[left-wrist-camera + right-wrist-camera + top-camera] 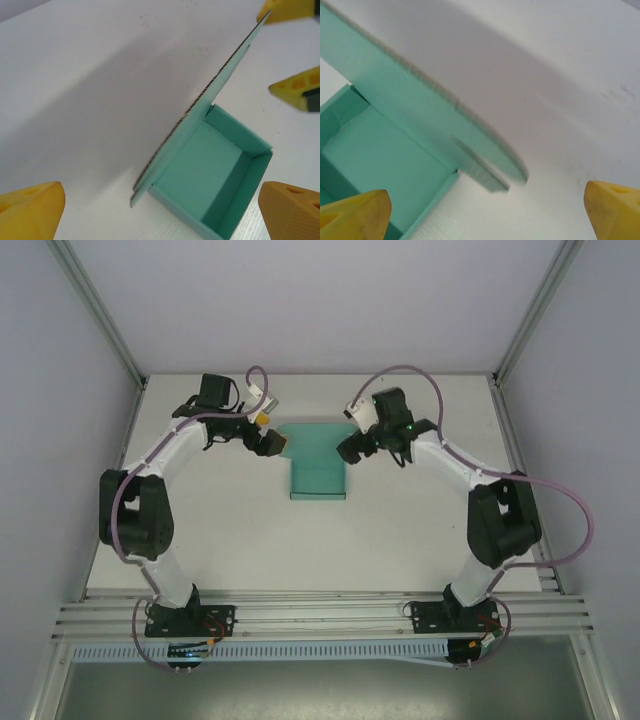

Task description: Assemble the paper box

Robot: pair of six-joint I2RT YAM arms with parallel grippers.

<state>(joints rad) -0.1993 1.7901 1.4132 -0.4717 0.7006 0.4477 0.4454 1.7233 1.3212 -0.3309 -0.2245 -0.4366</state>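
The teal-green paper box (pixel 318 480) lies mid-table as an open tray with its lid (pixel 312 435) raised at the far side. My left gripper (pixel 270 443) is open at the lid's left edge and my right gripper (pixel 352 448) is open at its right edge. In the left wrist view the tray (pixel 210 175) sits between and beyond my left gripper's (pixel 160 215) yellow fingers (pixel 31 210), with the lid (pixel 227 82) standing tilted. The right gripper's fingers (pixel 299 91) show past it. In the right wrist view the right gripper (pixel 485 215) holds nothing; the tray (pixel 375 160) and lid (pixel 415 95) lie left.
The white table (pixel 230 540) spreads wide in front of the box. White side walls and metal frame posts (pixel 100 310) bound it left and right. Both arm bases (pixel 185 618) sit on the rail at the near edge.
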